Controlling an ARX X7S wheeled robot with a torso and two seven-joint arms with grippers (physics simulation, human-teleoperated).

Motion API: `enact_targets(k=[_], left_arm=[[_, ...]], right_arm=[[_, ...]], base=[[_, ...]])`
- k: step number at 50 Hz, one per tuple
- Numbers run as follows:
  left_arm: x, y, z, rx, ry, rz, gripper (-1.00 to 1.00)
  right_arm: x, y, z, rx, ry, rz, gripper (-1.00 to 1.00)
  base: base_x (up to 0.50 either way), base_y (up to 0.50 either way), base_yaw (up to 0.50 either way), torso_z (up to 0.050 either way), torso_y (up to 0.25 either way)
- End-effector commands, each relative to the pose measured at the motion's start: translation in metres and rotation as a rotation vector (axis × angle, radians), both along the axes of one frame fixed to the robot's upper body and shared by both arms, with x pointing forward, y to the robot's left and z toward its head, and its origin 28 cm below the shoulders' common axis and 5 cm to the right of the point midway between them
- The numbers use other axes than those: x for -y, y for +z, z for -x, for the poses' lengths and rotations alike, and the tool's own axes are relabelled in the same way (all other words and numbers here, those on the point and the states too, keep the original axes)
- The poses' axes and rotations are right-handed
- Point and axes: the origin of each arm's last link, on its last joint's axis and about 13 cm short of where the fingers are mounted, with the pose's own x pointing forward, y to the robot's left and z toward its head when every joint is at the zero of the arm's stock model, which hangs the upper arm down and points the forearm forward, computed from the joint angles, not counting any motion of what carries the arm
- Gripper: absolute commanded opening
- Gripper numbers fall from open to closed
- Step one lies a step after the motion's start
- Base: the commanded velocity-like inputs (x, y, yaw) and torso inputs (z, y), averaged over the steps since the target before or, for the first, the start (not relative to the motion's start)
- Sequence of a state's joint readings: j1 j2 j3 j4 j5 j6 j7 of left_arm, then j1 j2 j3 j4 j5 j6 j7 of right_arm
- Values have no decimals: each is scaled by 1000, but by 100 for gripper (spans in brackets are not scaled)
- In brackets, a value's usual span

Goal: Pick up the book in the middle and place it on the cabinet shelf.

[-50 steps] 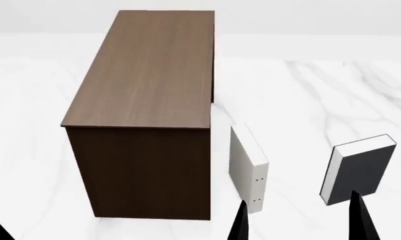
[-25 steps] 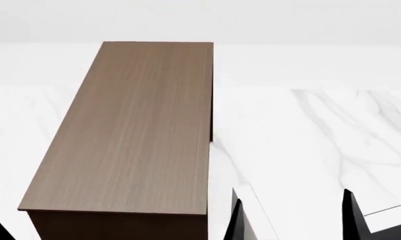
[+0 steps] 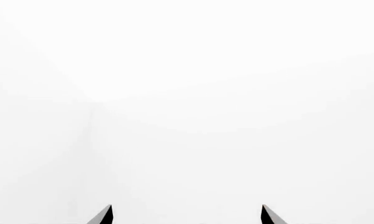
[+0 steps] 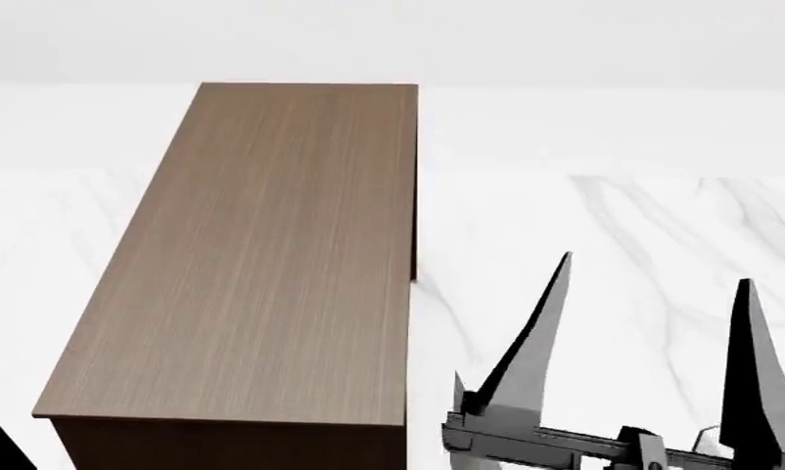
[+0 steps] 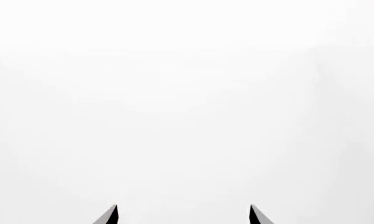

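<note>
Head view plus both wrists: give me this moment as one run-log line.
right gripper: open, empty, raised right of cabinet | left gripper: open, empty | dark brown wood-grain cabinet top: bare | books: partly in view behind right gripper

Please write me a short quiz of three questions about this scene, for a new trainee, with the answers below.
1. True or false: the right gripper holds a book.
2. What lies on top of the cabinet shelf? A) a dotted book B) nothing C) a cup
3. Fill in: in the head view, the right gripper's fingers rise over the ____ floor.

Key: 1 false, the fingers stand apart with nothing between them. 2 B. 3 white marble.
</note>
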State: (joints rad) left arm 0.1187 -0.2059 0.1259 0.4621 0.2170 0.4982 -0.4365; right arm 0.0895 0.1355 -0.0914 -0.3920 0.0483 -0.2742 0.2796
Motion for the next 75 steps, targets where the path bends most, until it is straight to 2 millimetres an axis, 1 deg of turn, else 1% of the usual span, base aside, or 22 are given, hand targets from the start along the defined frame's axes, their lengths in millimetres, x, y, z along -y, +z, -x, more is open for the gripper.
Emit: enact_targets(k=[1, 4, 13, 19, 24, 29, 46, 50, 57, 61, 75], left_arm=[[-1, -1, 0, -9, 10, -15, 100], [-1, -1, 0, -10, 10, -15, 100], [0, -2, 0, -11, 8, -15, 100], [0, -2, -1, -16, 6, -17, 100], [0, -3, -1, -22, 9, -18, 100], [0, -4, -1, -27, 8, -21, 100], [0, -5, -1, -50, -2, -24, 100], [1, -6, -2, -56, -7, -26, 100], [1, -7, -2, -63, -11, -29, 100], [1, -7, -3, -68, -13, -32, 100], [1, -9, -3, -78, -16, -34, 100]], right_arm=[[12, 15, -24, -109, -241, -79, 100], [14, 19, -29, -125, -327, -92, 100], [18, 24, -42, -184, -451, -138, 100], [21, 26, -50, -240, -606, -168, 100], [20, 28, -53, -255, -629, -182, 100], [22, 32, -59, -278, -707, -202, 100], [20, 37, -70, -299, -772, -235, 100], [22, 38, -72, -306, -807, -246, 100], [31, 32, -75, -344, -895, -277, 100], [36, 24, -77, -374, -925, -286, 100], [42, 5, -80, -446, -983, -273, 100]], base=[[0, 0, 0, 0, 0], [0, 0, 0, 0, 0], [0, 0, 0, 0, 0], [0, 0, 0, 0, 0], [0, 0, 0, 0, 0], [0, 0, 0, 0, 0], [0, 0, 0, 0, 0], [0, 0, 0, 0, 0], [0, 0, 0, 0, 0], [0, 0, 0, 0, 0], [0, 0, 0, 0, 0]])
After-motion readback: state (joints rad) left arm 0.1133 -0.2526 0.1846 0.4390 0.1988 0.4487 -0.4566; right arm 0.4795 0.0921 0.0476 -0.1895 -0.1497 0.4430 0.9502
